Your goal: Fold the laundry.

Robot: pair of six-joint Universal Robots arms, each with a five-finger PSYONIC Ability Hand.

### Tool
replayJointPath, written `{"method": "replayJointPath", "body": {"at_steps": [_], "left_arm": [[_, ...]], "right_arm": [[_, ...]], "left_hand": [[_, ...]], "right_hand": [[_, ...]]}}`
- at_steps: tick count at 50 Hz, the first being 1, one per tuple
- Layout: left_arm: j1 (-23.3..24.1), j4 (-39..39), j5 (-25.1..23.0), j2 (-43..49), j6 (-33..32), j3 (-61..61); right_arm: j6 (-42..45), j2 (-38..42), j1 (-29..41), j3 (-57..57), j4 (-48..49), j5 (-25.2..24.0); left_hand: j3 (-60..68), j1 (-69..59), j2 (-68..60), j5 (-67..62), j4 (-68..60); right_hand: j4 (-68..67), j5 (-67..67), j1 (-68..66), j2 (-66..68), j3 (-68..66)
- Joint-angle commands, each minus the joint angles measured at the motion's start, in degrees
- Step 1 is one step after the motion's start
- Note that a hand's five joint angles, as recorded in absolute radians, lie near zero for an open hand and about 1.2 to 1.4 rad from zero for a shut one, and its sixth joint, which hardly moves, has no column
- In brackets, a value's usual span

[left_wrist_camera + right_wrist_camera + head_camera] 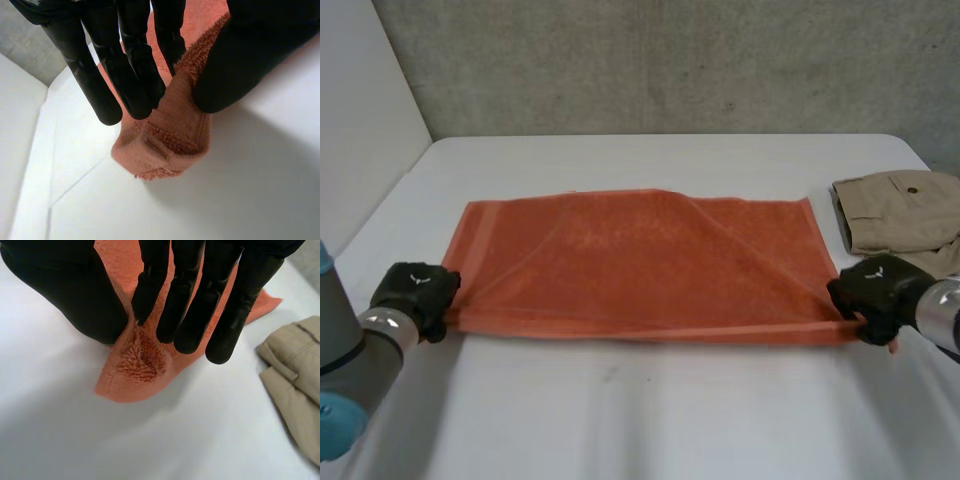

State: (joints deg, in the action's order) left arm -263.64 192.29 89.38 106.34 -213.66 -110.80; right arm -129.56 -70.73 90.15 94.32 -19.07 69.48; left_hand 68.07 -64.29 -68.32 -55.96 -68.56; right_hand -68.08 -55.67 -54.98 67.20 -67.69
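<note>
Probably soft and limp, the orange towel (640, 265) lies spread across the table (620, 420), so its near corners are the place to hold. The left hand (415, 295) and the right hand (872, 292) each pinch one.

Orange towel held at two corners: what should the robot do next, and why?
Probably raise both near corners together and carry them to the far edge: the left hand and right hand each pinch one, and the orange towel lies spread flat.
</note>
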Motion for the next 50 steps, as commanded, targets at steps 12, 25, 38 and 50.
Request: {"method": "replayJointPath", "body": {"at_steps": [12, 25, 38, 50], "left_arm": [[-3.0, -18.1, -4.2, -9.0, -22.9, -3.9], [5.2, -5.6, -1.6, 11.9, -9.1, 22.0], [6.0, 1.2, 6.7, 31.7, -9.2, 44.0], [7.9, 15.6, 6.5, 33.2, -9.2, 43.8]], "right_arm": [[16.6, -6.2, -5.0, 2.1, -16.5, 0.7], [2.0, 10.5, 8.5, -17.0, 3.9, 10.5], [0.4, 28.9, 11.8, -39.4, 11.5, 17.3], [0.2, 36.4, 12.7, -47.6, 15.9, 18.7]], "left_hand": [[11.9, -15.7, -11.7, -14.0, -11.4], [11.9, -15.7, -11.7, -14.0, -11.4], [11.9, -15.7, -11.7, -14.0, -11.4], [-24.8, 21.0, 25.0, 22.7, 25.3]], "right_hand": [[-11.9, -14.3, -25.0, 12.8, -12.3], [-11.9, -14.3, -25.0, 12.8, -12.3], [-11.9, -14.3, -25.0, 12.8, -12.3], [-11.9, -14.3, -25.0, 12.8, -12.3]]}}
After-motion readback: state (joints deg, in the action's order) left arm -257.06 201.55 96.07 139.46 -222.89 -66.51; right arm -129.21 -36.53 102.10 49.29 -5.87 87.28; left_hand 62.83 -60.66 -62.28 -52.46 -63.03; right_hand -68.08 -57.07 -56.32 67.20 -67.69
